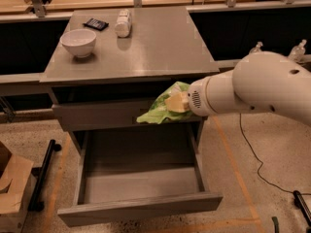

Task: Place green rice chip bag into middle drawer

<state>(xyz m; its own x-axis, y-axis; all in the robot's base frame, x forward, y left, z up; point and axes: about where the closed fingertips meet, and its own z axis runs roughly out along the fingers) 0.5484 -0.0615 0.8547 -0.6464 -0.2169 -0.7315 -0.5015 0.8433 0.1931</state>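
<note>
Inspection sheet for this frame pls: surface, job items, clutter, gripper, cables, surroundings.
Surface: grey cabinet top, right half bare.
Job's things: green rice chip bag held in the air in front of the upper drawer front; middle drawer pulled open below it, nothing seen inside.
Clutter: white bowl, flat black item, white container, all on the top's back left.
Gripper: gripper shut on the bag at the cabinet's front right, above the open drawer.
Cables: black cable on the floor, right.
Surroundings: cardboard box lower left; wooden benches behind.

Clamped pincer (176, 102), above middle drawer (138, 208), half hidden in green rice chip bag (156, 112).
</note>
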